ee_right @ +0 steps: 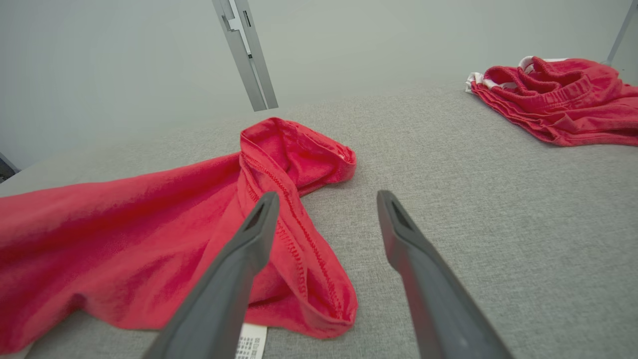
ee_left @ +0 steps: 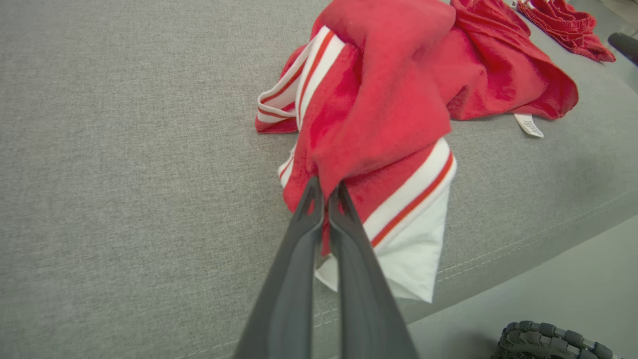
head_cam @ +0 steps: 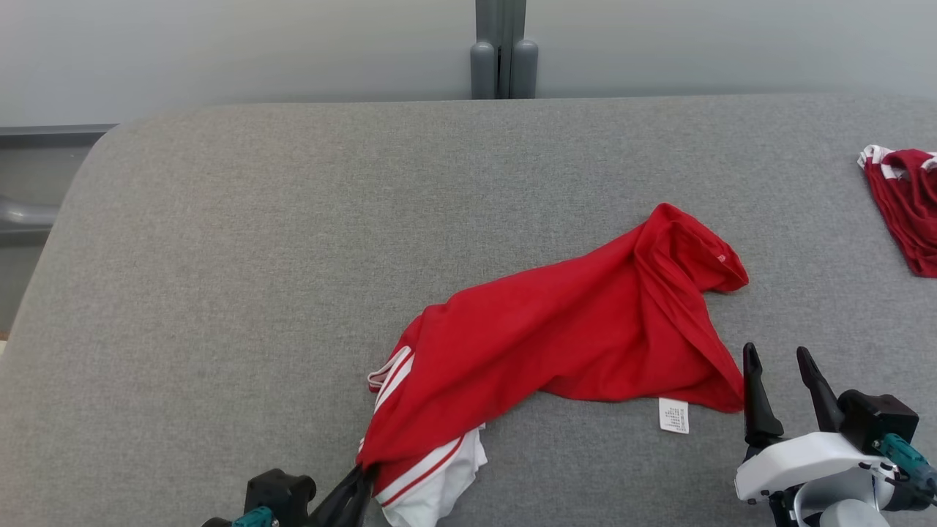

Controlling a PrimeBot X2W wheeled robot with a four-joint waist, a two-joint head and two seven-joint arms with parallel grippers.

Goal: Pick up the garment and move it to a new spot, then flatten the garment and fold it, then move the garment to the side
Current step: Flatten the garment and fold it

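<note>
A red garment (head_cam: 556, 329) with white striped trim lies crumpled and stretched across the grey padded table (head_cam: 256, 241). At the table's near edge my left gripper (head_cam: 359, 479) is shut on the garment's striped corner; in the left wrist view the dark fingers (ee_left: 326, 192) pinch the red cloth (ee_left: 379, 99) above a white panel. My right gripper (head_cam: 779, 362) stands open just right of the garment's lower right corner, nothing between its fingers. In the right wrist view the garment (ee_right: 149, 224) lies left of and under the left finger (ee_right: 259, 219).
A second red garment with white trim (head_cam: 904, 205) lies bunched at the table's far right edge, also visible as a red pile (ee_right: 553, 99). A grey post (head_cam: 501, 47) stands behind the table. A white care label (head_cam: 673, 415) sticks out below the garment.
</note>
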